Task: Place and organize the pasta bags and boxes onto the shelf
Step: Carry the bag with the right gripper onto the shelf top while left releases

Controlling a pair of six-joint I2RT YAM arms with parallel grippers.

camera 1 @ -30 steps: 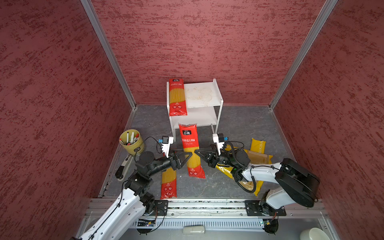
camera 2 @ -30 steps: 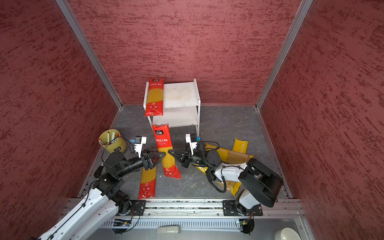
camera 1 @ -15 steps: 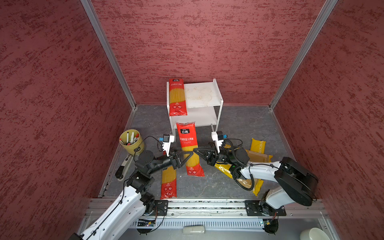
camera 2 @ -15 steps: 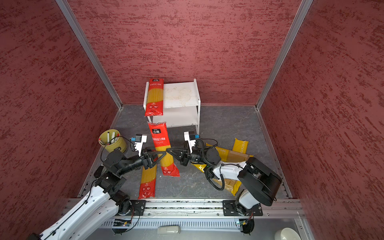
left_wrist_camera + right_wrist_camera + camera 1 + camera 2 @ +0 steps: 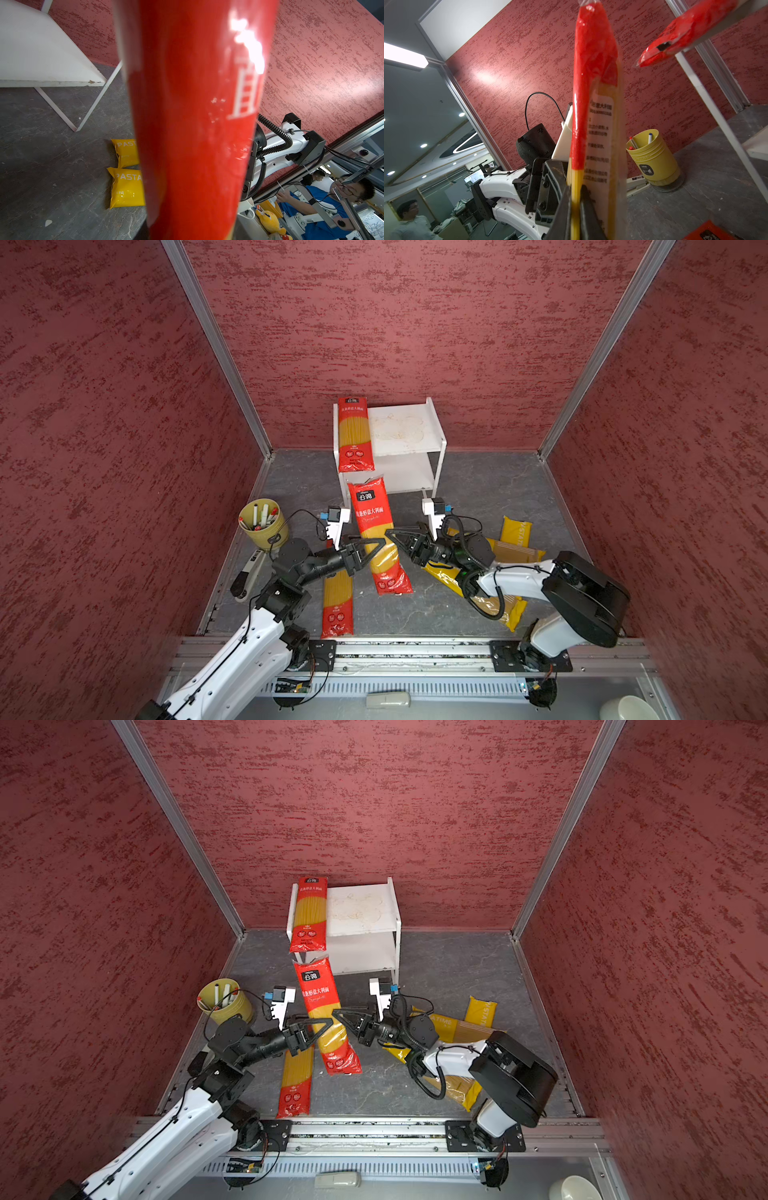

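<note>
Right claw (image 5: 575, 188) tight on the tilted red pack (image 5: 376, 526); left claw (image 5: 375, 545) against it, closure unclear.

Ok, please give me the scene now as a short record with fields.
shelf: shelved red pack lies on top, left side
held red pack: tilted, between the end effectors
right end effector: shut on held red pack
left end effector: at the same pack, grip unclear
floor: floor red pack; yellow packs on the right
marker cup: far left on floor
</note>
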